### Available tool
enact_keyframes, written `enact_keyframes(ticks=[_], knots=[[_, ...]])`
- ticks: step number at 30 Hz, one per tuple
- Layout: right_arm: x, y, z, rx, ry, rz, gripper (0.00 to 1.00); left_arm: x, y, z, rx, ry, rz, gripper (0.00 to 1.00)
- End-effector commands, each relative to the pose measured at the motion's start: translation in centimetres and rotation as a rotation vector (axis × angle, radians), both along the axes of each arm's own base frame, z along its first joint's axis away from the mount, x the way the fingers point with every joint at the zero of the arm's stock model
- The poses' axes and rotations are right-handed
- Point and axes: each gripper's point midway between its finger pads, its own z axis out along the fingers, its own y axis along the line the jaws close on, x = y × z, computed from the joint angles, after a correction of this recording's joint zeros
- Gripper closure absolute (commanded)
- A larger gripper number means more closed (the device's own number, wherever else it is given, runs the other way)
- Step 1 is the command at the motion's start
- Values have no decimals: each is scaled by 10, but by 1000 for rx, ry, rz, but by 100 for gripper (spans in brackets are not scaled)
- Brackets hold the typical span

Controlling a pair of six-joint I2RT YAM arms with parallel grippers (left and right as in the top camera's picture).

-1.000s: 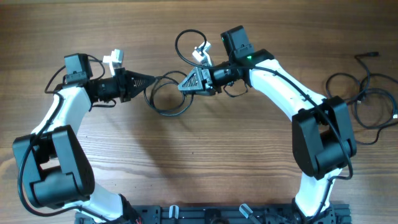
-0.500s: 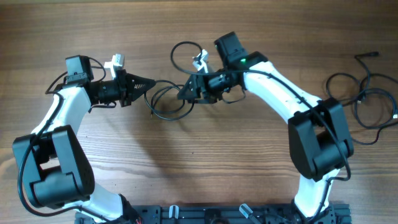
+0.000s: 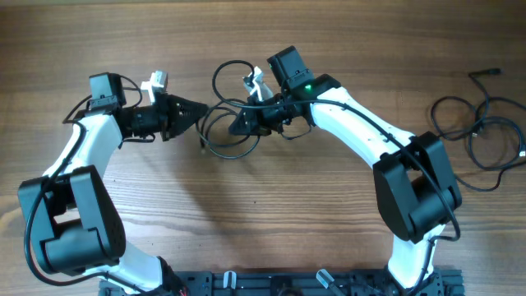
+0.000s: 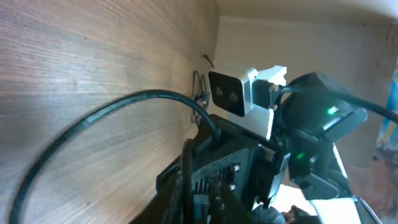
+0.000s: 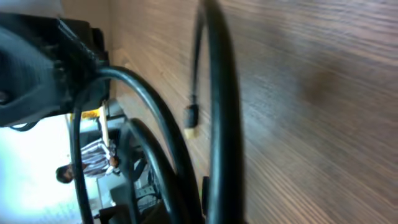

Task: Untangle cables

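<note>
Meeting at the looped cables (image 3: 214,82), left gripper (image 3: 200,108) and right gripper (image 3: 233,127) — finger positions unclear on both — could pull apart, cinching the tangle.

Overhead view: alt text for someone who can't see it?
Two white-and-black robot arms meet at centre, left gripper and right gripper tips at a thin black looped cable above the wooden table; more loose black cables lie far right.
</note>
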Motion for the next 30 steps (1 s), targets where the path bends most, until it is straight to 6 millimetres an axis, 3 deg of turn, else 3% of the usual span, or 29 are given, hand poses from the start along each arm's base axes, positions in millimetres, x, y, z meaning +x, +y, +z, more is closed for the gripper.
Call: enact_keyframes(ticks=[1, 2, 7, 9, 14, 19, 23, 24, 26, 28, 30], knots=[[8, -3, 0, -28, -32, -26, 96, 2, 3, -6, 73, -4, 19, 18], [9, -3, 0, -31, -35, -27, 96, 4, 5, -12, 108, 4, 31, 0], [24, -18, -12, -111, -85, -80, 96, 0, 29, -55, 354, 133, 110, 0], [29, -25, -2, -89, -60, -100, 96, -7, 36, -66, 414, 187, 121, 0], [52, -76, 42, -81, -197, -124, 96, -14, 41, -74, 461, 234, 127, 0], [86, -155, 44, -145, -272, -229, 96, -14, 55, -85, 561, 253, 154, 0], [115, -246, 37, -215, -243, -439, 96, -15, 59, -89, 589, 260, 160, 0], [115, -274, 31, -261, -214, -499, 96, -14, 59, -89, 589, 259, 161, 0], [112, -311, 18, -349, -179, -569, 95, -14, 59, -89, 590, 257, 161, 0], [101, -364, -4, -507, -121, -664, 96, -14, 59, -89, 592, 259, 162, 0], [89, -401, -16, -632, -90, -708, 96, -14, 59, -89, 592, 259, 162, 0]])
